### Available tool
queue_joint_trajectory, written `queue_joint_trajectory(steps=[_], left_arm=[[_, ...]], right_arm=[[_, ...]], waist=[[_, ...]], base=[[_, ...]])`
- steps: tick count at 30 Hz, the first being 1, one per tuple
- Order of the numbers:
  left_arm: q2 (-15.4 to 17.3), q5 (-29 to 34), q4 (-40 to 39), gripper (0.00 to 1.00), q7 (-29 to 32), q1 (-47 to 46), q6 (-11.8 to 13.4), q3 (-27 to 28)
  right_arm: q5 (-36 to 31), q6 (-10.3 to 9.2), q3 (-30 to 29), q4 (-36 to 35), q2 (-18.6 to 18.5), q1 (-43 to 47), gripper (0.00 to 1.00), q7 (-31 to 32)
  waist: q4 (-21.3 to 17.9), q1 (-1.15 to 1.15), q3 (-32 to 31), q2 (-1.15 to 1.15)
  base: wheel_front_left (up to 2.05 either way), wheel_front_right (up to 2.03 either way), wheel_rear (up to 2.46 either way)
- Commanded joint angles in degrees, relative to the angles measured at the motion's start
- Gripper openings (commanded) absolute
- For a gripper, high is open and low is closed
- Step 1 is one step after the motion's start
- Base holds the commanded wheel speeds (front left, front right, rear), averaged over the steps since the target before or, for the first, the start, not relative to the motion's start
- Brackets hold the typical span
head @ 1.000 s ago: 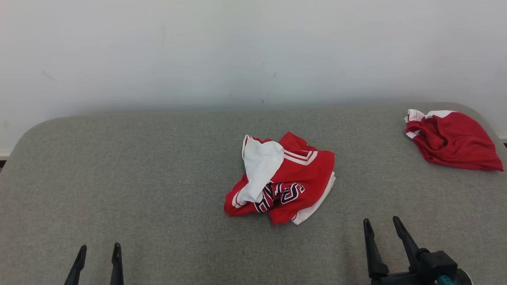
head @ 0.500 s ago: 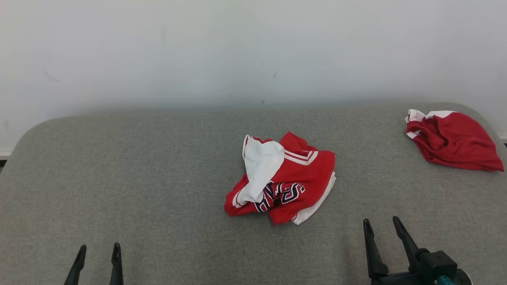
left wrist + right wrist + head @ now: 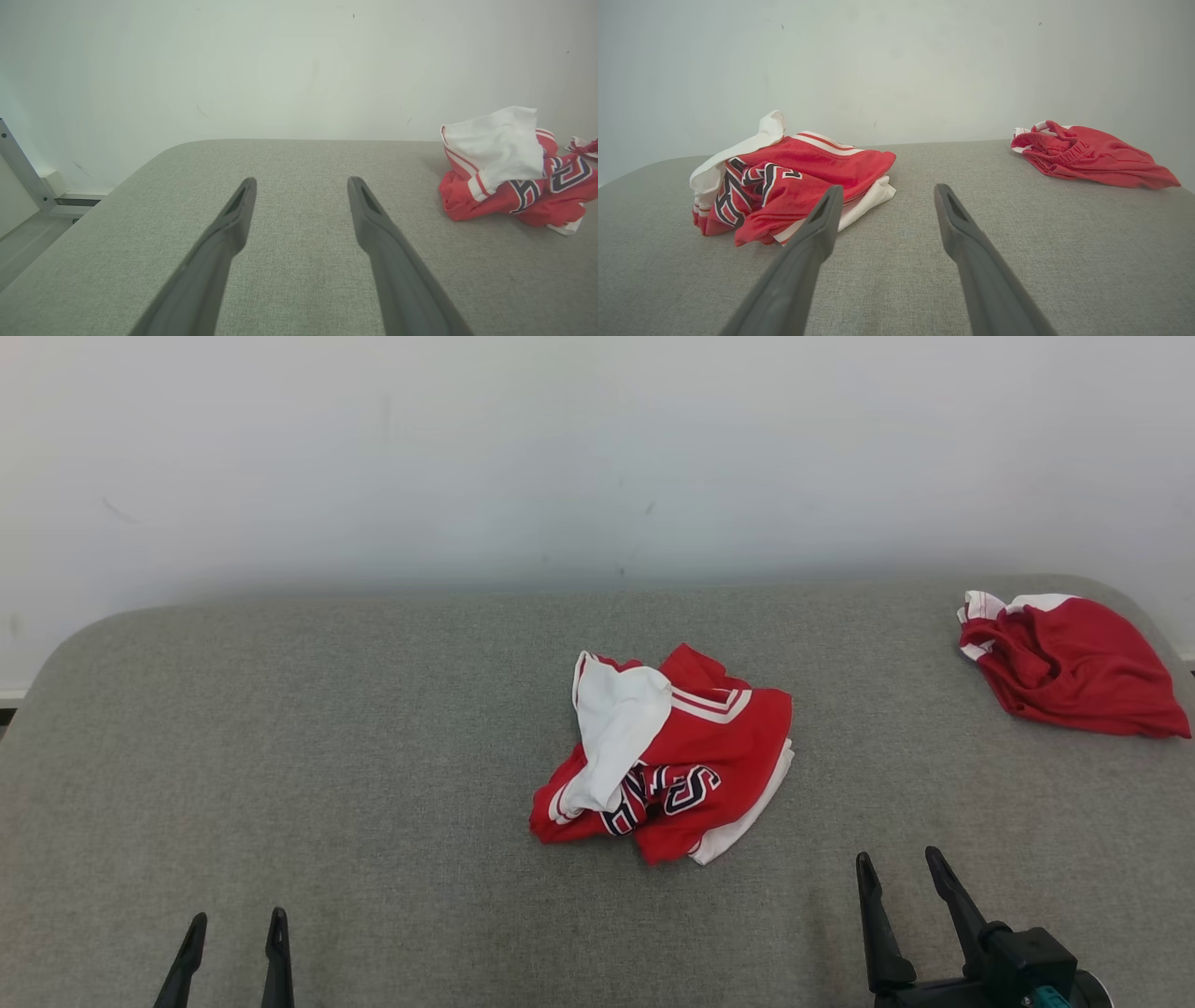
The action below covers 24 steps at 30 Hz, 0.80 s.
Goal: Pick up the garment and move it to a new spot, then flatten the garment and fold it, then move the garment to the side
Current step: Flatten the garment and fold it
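Head view: left gripper [image 3: 236,919] and right gripper [image 3: 898,856] are staying parked, fingers spread; garment [image 3: 709,747] is lying untouched, so pickup is still pending.

Left gripper [image 3: 236,917] at 7 o'clock, right gripper [image 3: 896,855] at 5 o'clock, both wide open and pointing toward 12 o'clock

Lab-like room, padded table [image 3: 280,728], blank wall [image 3: 560,448]
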Motion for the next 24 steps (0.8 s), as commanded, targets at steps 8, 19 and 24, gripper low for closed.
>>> queue_joint_trajectory(steps=[8, 19, 24], left_arm=[[-0.2, 0.13, -0.01, 1.0, -0.17, -0.04, -0.04, -0.09], [-0.44, -0.01, 0.05, 1.0, -0.17, -0.6, -0.07, 0.05], [-0.85, 0.15, 0.0, 1.0, -0.17, -1.11, -0.08, -0.41]], right_arm=[[-0.25, -0.17, 0.05, 0.0, 0.09, 0.29, 1.0, -0.02], [-1.35, -0.17, 1.73, 0.18, -0.62, -3.73, 1.0, -0.02], [-1.71, -0.16, 3.82, 2.59, -2.93, -9.41, 1.0, -0.01]], waist=[[0.12, 0.0, 0.07, 0.0], [0.42, 0.0, 0.48, 0.0], [1.03, 0.0, 1.09, 0.0]], base=[[0.0, 0.0, 0.0], [0.0, 0.0, 0.0], [0.0, 0.0, 0.0]])
